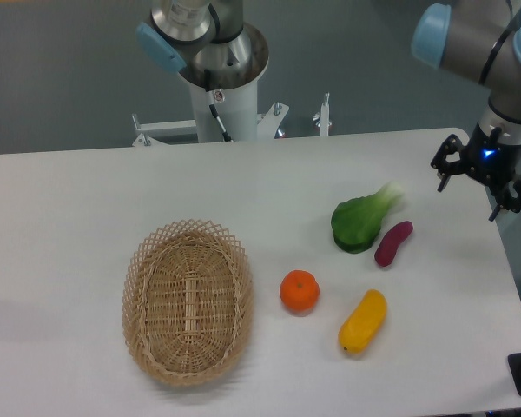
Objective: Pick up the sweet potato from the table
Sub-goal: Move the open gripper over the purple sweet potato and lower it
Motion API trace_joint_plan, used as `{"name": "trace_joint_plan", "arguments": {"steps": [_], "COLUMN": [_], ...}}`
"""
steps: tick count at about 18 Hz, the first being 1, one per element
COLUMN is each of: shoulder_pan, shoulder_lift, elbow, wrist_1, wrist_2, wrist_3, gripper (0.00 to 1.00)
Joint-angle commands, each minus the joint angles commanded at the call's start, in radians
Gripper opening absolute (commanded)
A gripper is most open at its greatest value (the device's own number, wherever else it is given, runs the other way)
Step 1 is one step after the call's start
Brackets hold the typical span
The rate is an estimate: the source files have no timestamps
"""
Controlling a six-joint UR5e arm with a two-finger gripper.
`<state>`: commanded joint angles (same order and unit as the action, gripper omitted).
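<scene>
The sweet potato [393,243] lies right of centre on the white surface [69,200], touching or just beside the leafy green vegetable [360,222]. At the right edge of the frame the hand [481,186] hangs above the surface, fingers spread apart and holding nothing, well apart from the sweet potato. An orange [300,291], a yellow vegetable [363,321] and a wicker basket [187,301] sit lower down.

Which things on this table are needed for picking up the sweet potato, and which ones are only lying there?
Needed for the job:
sweet potato
table
hand

Only lying there:
wicker basket
orange fruit
yellow vegetable
green leafy vegetable, right beside the sweet potato
</scene>
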<state>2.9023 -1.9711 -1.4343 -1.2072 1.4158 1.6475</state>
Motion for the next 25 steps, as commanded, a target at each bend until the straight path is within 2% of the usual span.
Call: {"name": "trace_joint_plan", "arguments": {"steps": [5,9,13,17,21,23,25], "shoulder_pan": [-0.003,-0.003,-0.011,-0.017,-0.044,-0.063,-0.09], "shoulder_lift": [0.0,0.0,-0.005,-0.015,-0.047,-0.069,-0.077], "elbow": [-0.014,-0.067,-0.144,-0.245,-0.258,-0.262,-0.273], "wrist_1": [0.0,0.057,0.15,0.29,0.33,0.373,0.383], "wrist_2": [0.017,0.018,0.018,0.02,0.02,0.021,0.031], "wrist_3": [-0.005,-0.006,-0.052,-0.087,-0.147,-0.156,-0.158], "gripper": [1.0,1.0,1.0,1.0,1.0,1.0,1.0]}}
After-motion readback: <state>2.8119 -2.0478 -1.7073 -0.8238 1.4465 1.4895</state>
